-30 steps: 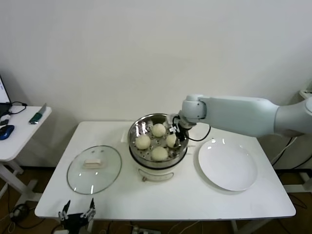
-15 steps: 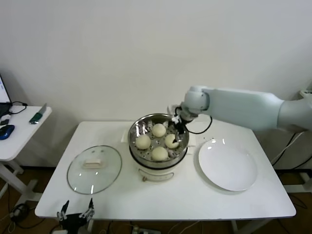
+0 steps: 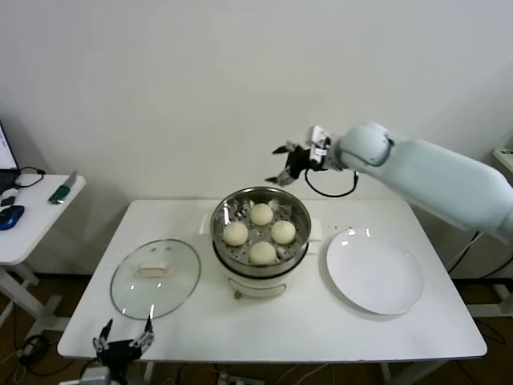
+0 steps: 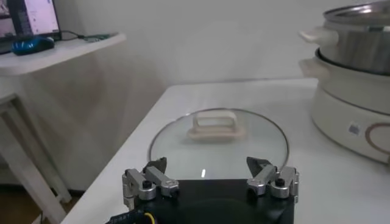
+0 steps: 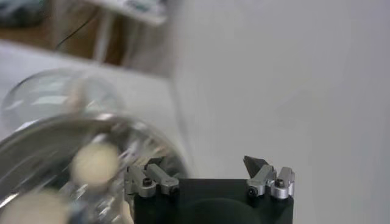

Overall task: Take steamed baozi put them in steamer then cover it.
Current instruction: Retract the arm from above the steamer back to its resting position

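Several cream-white steamed baozi [image 3: 261, 214] lie in the shiny steamer [image 3: 221, 218] on its white pot base in the middle of the table. My right gripper [image 3: 283, 164] hangs open and empty in the air above the steamer's far rim; its wrist view shows the steamer [image 5: 36, 152] with a baozi [image 5: 94, 164] below it. The cover [image 3: 155, 278], clear glass with a whitish handle, lies flat on the table left of the steamer. My left gripper [image 3: 124, 338] waits open at the table's front left edge, with the cover [image 4: 217, 143] just beyond its fingers.
A bare white plate [image 3: 373, 270] lies on the table right of the steamer. A side table [image 3: 24, 220] with a blue mouse and cables stands off to the left. The wall runs close behind the table.
My right gripper has opened, let go of the right-hand baozi in the steamer, and risen up and back above the far rim. The left arm has barely moved.
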{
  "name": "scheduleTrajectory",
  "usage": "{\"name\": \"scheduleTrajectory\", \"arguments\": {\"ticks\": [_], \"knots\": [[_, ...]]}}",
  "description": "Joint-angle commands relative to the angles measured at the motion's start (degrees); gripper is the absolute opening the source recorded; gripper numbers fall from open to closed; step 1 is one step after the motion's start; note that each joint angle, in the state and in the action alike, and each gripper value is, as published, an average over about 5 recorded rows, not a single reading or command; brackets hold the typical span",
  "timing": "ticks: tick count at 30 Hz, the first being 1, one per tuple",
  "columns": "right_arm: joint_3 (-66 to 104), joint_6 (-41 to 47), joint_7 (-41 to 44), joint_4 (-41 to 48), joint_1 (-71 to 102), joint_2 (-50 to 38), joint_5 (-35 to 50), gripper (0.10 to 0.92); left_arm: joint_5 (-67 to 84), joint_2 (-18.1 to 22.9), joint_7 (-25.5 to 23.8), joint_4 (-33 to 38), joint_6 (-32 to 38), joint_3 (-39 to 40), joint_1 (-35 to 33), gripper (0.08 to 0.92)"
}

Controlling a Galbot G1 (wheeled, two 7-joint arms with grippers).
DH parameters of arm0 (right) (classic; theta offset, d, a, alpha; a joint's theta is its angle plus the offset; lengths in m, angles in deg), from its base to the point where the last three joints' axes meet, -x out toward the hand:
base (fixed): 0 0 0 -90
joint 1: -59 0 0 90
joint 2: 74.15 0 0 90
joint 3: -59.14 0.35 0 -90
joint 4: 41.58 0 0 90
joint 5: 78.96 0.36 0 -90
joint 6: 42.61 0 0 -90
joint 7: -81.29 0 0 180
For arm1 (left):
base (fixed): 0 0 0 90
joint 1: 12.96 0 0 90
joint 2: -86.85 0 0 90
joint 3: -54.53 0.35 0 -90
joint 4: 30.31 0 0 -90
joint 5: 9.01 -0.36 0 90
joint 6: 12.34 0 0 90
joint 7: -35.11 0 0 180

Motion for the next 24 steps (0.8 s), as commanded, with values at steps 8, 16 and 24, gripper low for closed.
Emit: {"name": "scheduleTrajectory", "arguments": {"ticks": [8, 16, 24], "knots": [[55.9, -8.9, -21.7, -9.2, 52.7, -15.2, -0.8, 0.823, -4.8, -3.0, 0.4, -0.4, 6.1, -0.2, 4.4, 0.823], [78.0, -16.0, -20.6, -13.1, 78.1, -11.6, -3.0, 0.823, -13.6, -4.6, 0.5, -1.7, 14.6, -0.4, 5.8, 0.823], [90.3, -26.8, -17.0, -15.7, 97.4, 0.2, -10.0, 0.823, -17.2, -5.8, 2.2, -1.9, 14.6, -0.2, 6.3, 0.823]]}}
